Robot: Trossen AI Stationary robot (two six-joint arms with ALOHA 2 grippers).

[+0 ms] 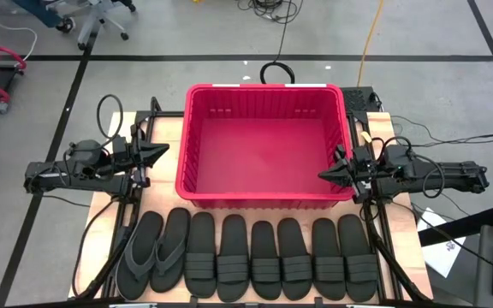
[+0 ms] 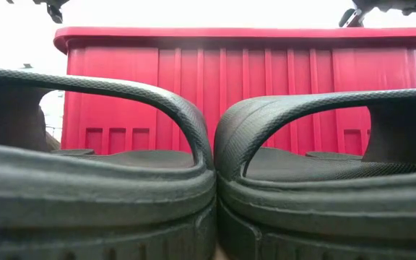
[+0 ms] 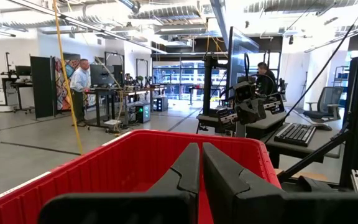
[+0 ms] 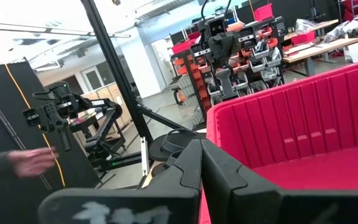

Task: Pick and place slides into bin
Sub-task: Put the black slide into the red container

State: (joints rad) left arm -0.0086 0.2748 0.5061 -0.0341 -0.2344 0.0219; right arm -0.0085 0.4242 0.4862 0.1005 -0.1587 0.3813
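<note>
Since nothing has yet been lifted, you have both arms parked clear of the work. The left gripper (image 1: 159, 151) sits just outside the left wall of the large rectangular red plastic bin with slotted sides and a rolled rim (image 1: 265, 195), and the right gripper (image 1: 328, 174) sits at the bin's right wall, near its front corner. Each points inward at the bin. On both, the fingers (image 3: 191, 165) are pressed together and hold nothing — the right wrist view shows the same closed pair (image 4: 194, 163) with the red wall only to the right of the tips.

The eight matte black rubber slides (image 1: 251, 255) lie in one row on the wooden table (image 1: 168, 128), in front of the bin and nearer to you than either set of fingertips. This layout looks deliberate: neighbours are touching or nearly so, soles down, straps up, so each can be taken from above.

- Long axis: every slide runs front to back, square to the bin's long side.
- Heading: I cannot tell with confidence which end is toe on the six band-strap slides.
- The two thong-strap slides (image 1: 155, 252), at the row's left end, tilt slightly, their far ends leaning rightward.

The bin is empty — task not begun, in my judgement.
</note>
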